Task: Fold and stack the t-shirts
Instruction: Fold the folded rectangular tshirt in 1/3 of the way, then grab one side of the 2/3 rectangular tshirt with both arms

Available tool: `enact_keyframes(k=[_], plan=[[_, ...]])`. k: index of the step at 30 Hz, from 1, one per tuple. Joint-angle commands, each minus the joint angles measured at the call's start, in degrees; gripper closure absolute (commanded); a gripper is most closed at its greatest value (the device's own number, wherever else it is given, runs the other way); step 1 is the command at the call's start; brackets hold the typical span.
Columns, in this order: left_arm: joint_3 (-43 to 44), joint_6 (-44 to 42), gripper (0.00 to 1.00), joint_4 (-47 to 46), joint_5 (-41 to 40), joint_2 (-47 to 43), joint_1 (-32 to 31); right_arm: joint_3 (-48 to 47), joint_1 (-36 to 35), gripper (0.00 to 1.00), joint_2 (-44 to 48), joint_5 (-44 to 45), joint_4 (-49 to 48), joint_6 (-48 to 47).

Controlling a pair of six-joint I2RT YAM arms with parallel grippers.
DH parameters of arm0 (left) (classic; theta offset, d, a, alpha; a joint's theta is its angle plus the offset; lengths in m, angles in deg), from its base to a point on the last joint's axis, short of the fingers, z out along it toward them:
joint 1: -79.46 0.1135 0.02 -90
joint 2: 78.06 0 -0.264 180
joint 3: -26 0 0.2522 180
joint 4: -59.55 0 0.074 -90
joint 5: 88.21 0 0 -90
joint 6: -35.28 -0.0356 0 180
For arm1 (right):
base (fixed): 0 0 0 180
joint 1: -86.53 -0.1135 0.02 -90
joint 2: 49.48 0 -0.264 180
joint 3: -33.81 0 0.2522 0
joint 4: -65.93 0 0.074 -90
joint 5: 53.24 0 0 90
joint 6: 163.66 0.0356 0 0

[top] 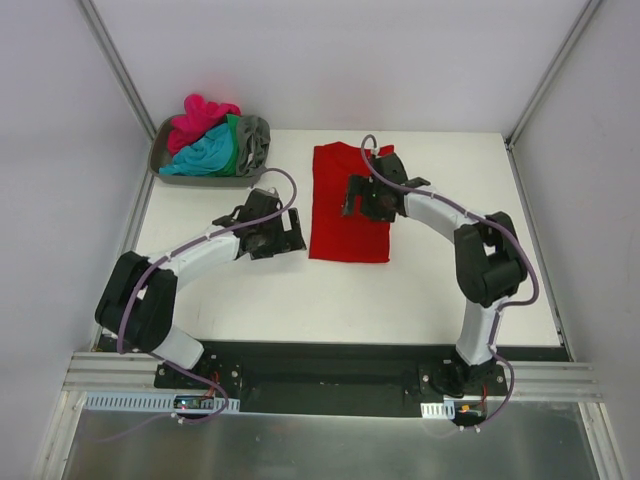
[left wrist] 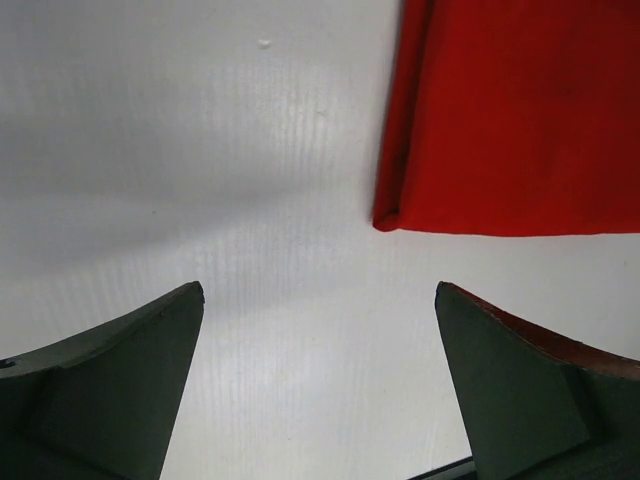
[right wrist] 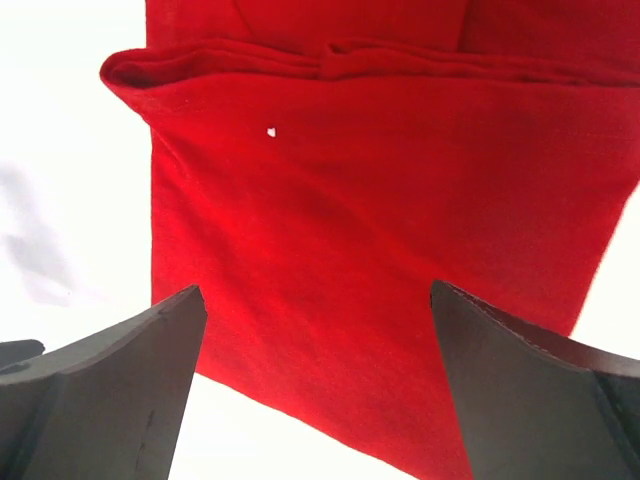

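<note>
A bright red t-shirt [top: 345, 215] lies folded into a long strip on the white table [top: 400, 290], middle back. My left gripper [top: 292, 232] is open and empty just left of its near-left corner; that corner shows in the left wrist view [left wrist: 500, 120]. My right gripper [top: 352, 198] is open and empty, hovering over the shirt's middle; the right wrist view shows the red cloth [right wrist: 380, 220] below the spread jaws. Magenta-pink [top: 200, 115], teal-blue [top: 205, 153], green [top: 234, 140] and grey [top: 256, 140] t-shirts are piled in the tray.
The grey plastic tray [top: 160, 150] with the pile stands at the table's back left corner. Metal frame posts rise at the back corners. White walls close in both sides.
</note>
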Motion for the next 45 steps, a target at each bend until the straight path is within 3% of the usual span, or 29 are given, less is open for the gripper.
enact_keyframes(k=[1,7,13,16,20,29,45], plan=[[1.5,1.7,0.02,-6.3,6.0,2.8,0.2,4.1,0.1,0.04,6.9,4.3,0.6,0.1],[7.4,2.0,0.16,-9.0,10.2,11.2,-0.3,17.1,0.6,0.04,16.7,6.7,0.6,2.5],[9.6,2.7,0.38,-8.8,10.4,16.7,-0.5,26.9,1.4,0.04,23.8,6.7,-1.1,4.6],[8.6,3.5,0.48,-8.9,11.1,17.4,-0.5,28.6,2.5,0.04,24.7,6.7,-1.6,5.2],[8.7,4.2,0.51,-8.8,11.1,19.5,-0.9,30.3,3.0,0.04,25.2,6.1,-3.6,6.4],[8.5,4.1,0.77,-8.8,12.9,19.8,-1.3,31.1,3.4,0.04,24.0,4.7,-4.4,7.9],[3.8,4.5,0.74,-9.0,15.5,17.0,-1.9,33.1,3.6,0.04,24.4,3.6,-5.4,8.6]])
